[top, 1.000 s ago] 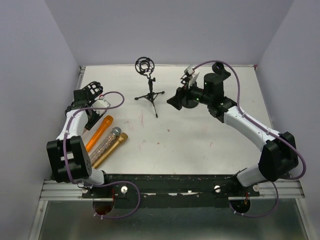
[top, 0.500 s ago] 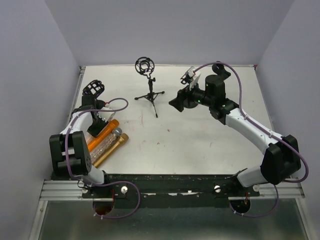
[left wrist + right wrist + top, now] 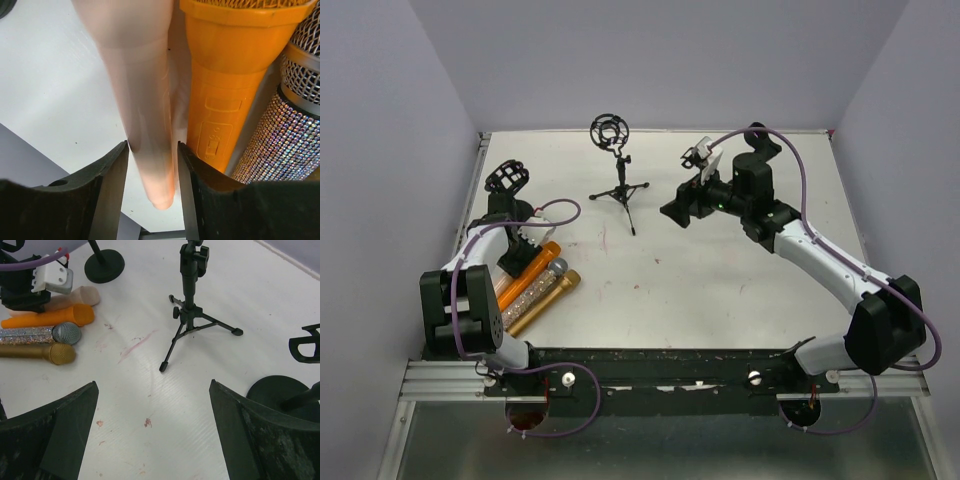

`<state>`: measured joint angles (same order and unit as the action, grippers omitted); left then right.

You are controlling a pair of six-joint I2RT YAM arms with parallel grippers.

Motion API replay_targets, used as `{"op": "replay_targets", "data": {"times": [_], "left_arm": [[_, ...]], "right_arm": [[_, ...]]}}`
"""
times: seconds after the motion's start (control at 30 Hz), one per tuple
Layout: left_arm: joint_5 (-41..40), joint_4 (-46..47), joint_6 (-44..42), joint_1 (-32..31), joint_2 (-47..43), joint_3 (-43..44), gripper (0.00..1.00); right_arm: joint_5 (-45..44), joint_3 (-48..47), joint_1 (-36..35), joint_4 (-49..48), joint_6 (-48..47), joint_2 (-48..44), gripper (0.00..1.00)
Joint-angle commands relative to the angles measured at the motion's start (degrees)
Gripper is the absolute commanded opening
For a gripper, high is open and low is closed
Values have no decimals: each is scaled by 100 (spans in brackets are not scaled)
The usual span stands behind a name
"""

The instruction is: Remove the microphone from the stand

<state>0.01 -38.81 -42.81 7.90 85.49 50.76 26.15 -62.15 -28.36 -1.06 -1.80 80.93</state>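
Note:
My left gripper (image 3: 508, 260) (image 3: 152, 145) is opening around the handle of a pale pink microphone (image 3: 145, 100) (image 3: 499, 286). The microphone lies on the table, beside the orange microphone (image 3: 225, 75). The small stand (image 3: 507, 178) with its round base (image 3: 104, 266) stands just behind, and its black shock mount is empty. The right wrist view shows the pink microphone (image 3: 75, 296) lying next to the orange one (image 3: 50, 319). My right gripper (image 3: 672, 212) (image 3: 153, 385) is wide open and empty, hovering right of the tripod stand.
A glitter microphone (image 3: 528, 284) and a gold microphone (image 3: 542, 298) lie beside the orange one. A black tripod stand (image 3: 618, 185) (image 3: 192, 315) with an empty shock mount stands at back centre. Another round stand base (image 3: 285, 397) sits under my right gripper.
My left gripper has moved toward me from the small stand, bringing the pink microphone down beside the orange one. My right gripper has shifted slightly.

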Motion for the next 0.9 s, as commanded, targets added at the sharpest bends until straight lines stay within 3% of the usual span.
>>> {"op": "replay_targets", "data": {"times": [0.0, 0.13, 0.27, 0.43, 0.57, 0.67, 0.7, 0.73, 0.87], "left_arm": [[122, -13, 9, -25, -103, 48, 52], [139, -48, 36, -34, -226, 109, 53], [464, -311, 18, -96, -621, 302, 53], [614, -706, -17, -464, -1069, 592, 53], [930, -1207, 184, -763, -1377, 1031, 54], [1202, -1480, 570, -1351, -1623, 1619, 56], [1255, -1446, 693, -1474, -1693, 1804, 87], [1291, -1385, 921, -1597, -1772, 2040, 98], [1151, -911, 2009, -1827, -1730, 3217, 99]], "right_arm": [[-102, 54, 41, 97, -188, -156, 100], [-119, -165, 50, 711, -452, -156, 100], [-268, -814, 41, 1930, -724, -156, 100], [-610, -1475, 41, 3040, -752, -121, 100], [-2102, -1887, 41, 3225, -208, -112, 100], [-3437, -2353, 41, 3271, 161, 2, 100], [-3798, -2520, 50, 3218, 380, 54, 100], [-4019, -2669, 32, 3165, 522, 116, 100], [-4706, -3215, 41, 2858, 901, 345, 100]]}}
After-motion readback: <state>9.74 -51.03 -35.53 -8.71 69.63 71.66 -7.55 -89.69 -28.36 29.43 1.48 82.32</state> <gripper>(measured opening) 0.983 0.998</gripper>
